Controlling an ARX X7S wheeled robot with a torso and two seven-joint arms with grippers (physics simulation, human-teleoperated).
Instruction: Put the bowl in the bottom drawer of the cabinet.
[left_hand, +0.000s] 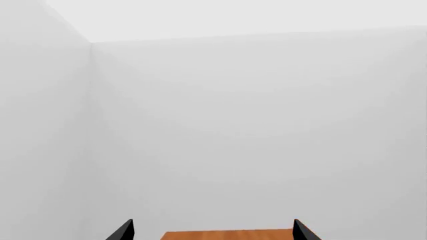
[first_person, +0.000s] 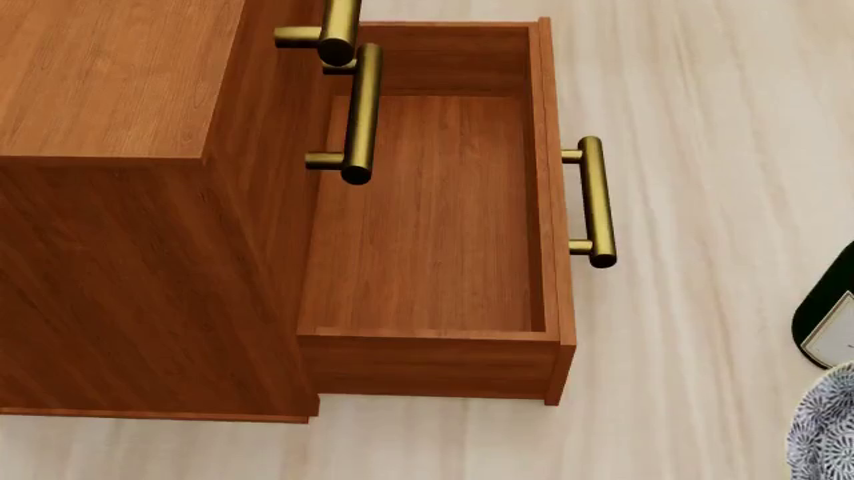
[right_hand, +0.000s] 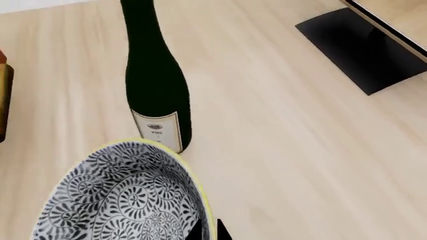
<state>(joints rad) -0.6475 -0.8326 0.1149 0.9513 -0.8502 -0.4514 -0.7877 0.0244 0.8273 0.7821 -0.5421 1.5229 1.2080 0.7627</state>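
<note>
Left wrist view: the left hand (left_hand: 212, 231) shows only two dark fingertips, spread wide with nothing between them, above a strip of the cabinet (left_hand: 228, 234).

Head view: the bottom drawer (first_person: 430, 225) stands pulled out and holds nothing. The bowl (first_person: 825, 428) peeks in at the frame's right edge, well apart from it.

Right wrist view: the right hand (right_hand: 207, 231) pinches the bowl's yellowish rim; its bowl is empty too. A wine bottle (right_hand: 155, 80) stands just beside. Carrying it well likely means lifting clear of the bottle, keeping level, and lowering centrally inside the drawer walls.
</note>
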